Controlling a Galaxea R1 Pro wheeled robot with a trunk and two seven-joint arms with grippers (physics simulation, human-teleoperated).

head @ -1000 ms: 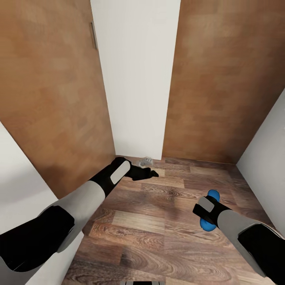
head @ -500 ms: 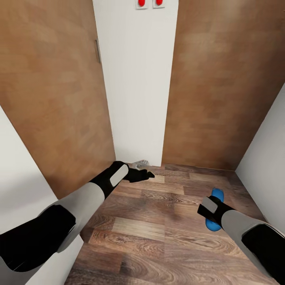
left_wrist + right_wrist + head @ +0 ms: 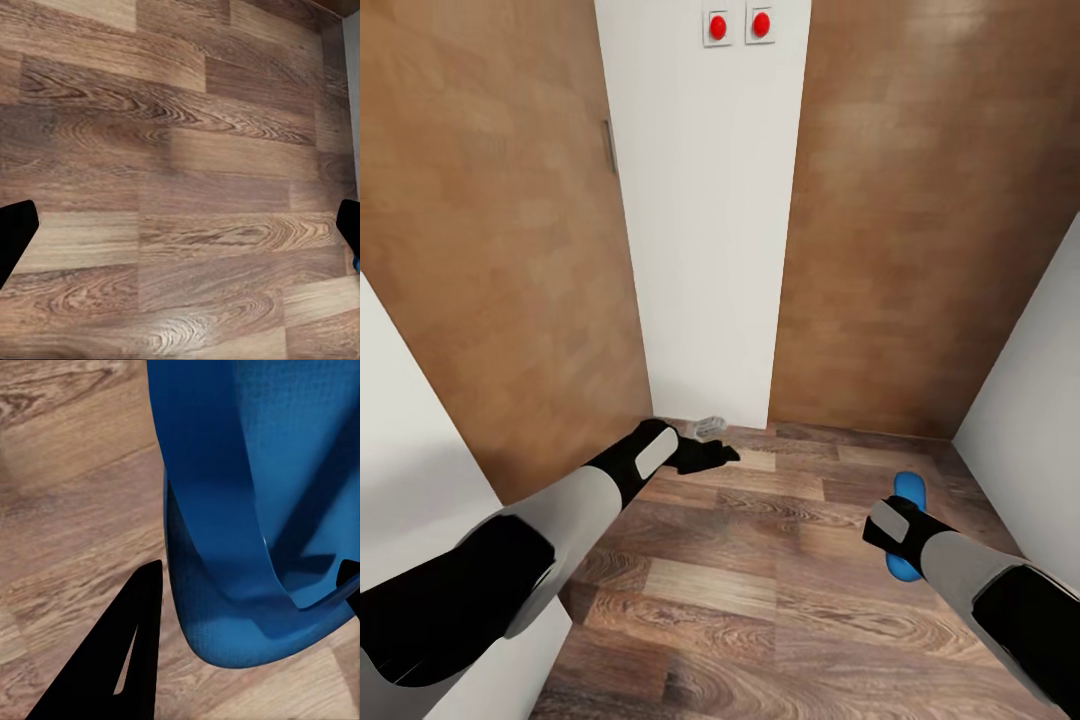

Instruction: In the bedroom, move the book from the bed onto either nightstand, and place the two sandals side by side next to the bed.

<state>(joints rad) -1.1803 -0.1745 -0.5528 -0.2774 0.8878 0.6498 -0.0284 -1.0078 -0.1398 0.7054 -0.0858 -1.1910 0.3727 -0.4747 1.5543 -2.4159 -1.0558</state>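
Note:
One bright blue sandal [image 3: 907, 491] hangs just above the wood-plank floor at the right, with my right gripper [image 3: 900, 535] shut on it. In the right wrist view the sandal [image 3: 247, 495] and its strap sit between the black fingers [image 3: 131, 652] of the right gripper [image 3: 251, 577]. My left gripper [image 3: 718, 455] reaches forward low over the floor; in the left wrist view it [image 3: 180, 232] stands open, its fingertips [image 3: 15, 240] far apart with bare planks between them. The book, the bed and the other sandal are out of view.
Two brown wooden doors [image 3: 490, 230] [image 3: 930, 200] flank a white wall strip [image 3: 705, 250] carrying two red buttons [image 3: 718, 24]. A small grey part of my left gripper shows in front of the wall's foot. White walls [image 3: 1030, 400] close in on both sides of the floor [image 3: 760, 580].
The whole picture has shifted down as the camera moved, bringing the red buttons into view. The sandal in my right gripper now points more lengthwise away from me.

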